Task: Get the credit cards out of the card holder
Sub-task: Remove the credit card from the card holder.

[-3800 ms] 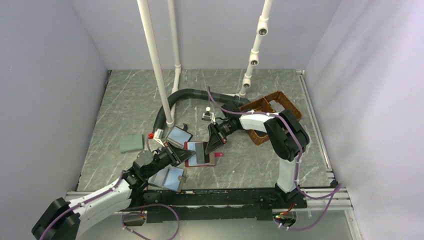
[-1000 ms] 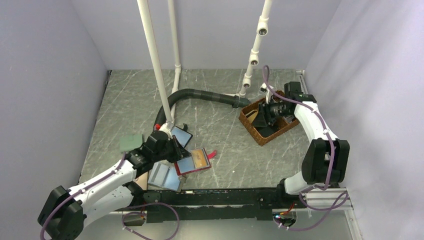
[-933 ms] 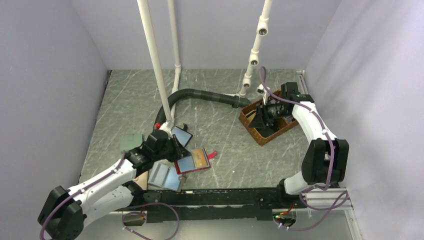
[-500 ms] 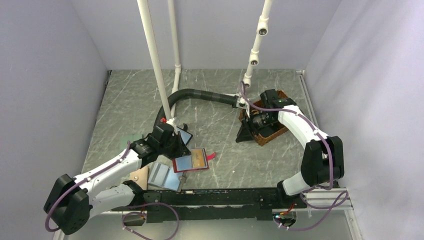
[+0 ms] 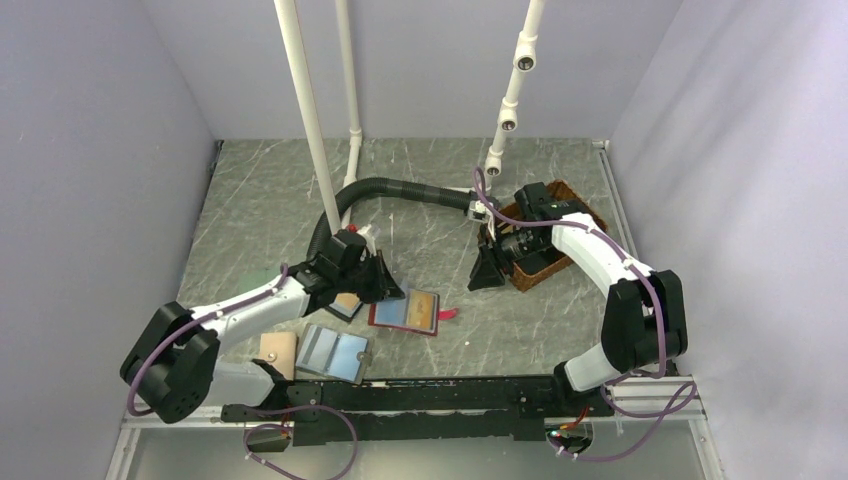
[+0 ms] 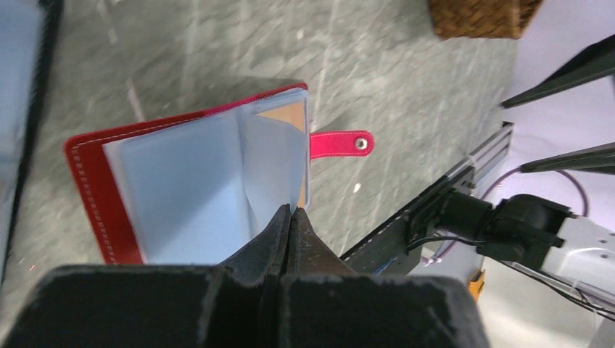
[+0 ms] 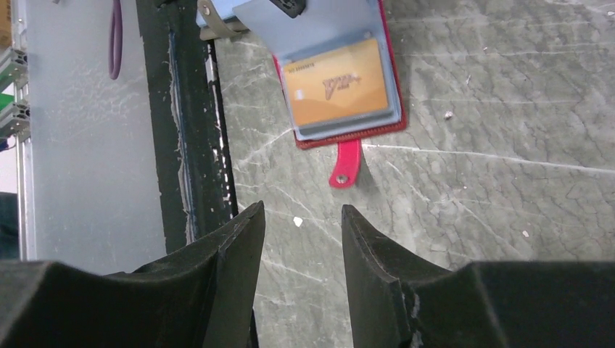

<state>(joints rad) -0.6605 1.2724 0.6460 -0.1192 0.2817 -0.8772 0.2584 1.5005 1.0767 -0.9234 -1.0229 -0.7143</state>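
The red card holder (image 5: 404,312) lies open on the table, its pull tab (image 7: 346,164) pointing away from the left arm. A tan credit card (image 7: 337,90) sits in its clear sleeve and also shows in the left wrist view as the card (image 6: 284,116). My left gripper (image 6: 290,209) is shut, its tips pinched at the edge of the blue-grey sleeve (image 6: 196,188) of the card holder (image 6: 91,181). My right gripper (image 7: 301,210) hangs open and empty above bare table, right of the holder, beside the basket; from above the right gripper (image 5: 487,275) is about a hand's width from the tab.
A wicker basket (image 5: 578,205) stands at the back right. A grey-blue folding wallet (image 5: 335,352) and a tan piece (image 5: 275,350) lie near the front edge. A black hose (image 5: 400,188) and white pipes (image 5: 308,130) cross the back. The black front rail (image 7: 181,123) borders the table.
My right gripper left the basket and swung left toward the card holder, opening slightly. My left gripper moved right and back, and the card holder slid with it and turned.
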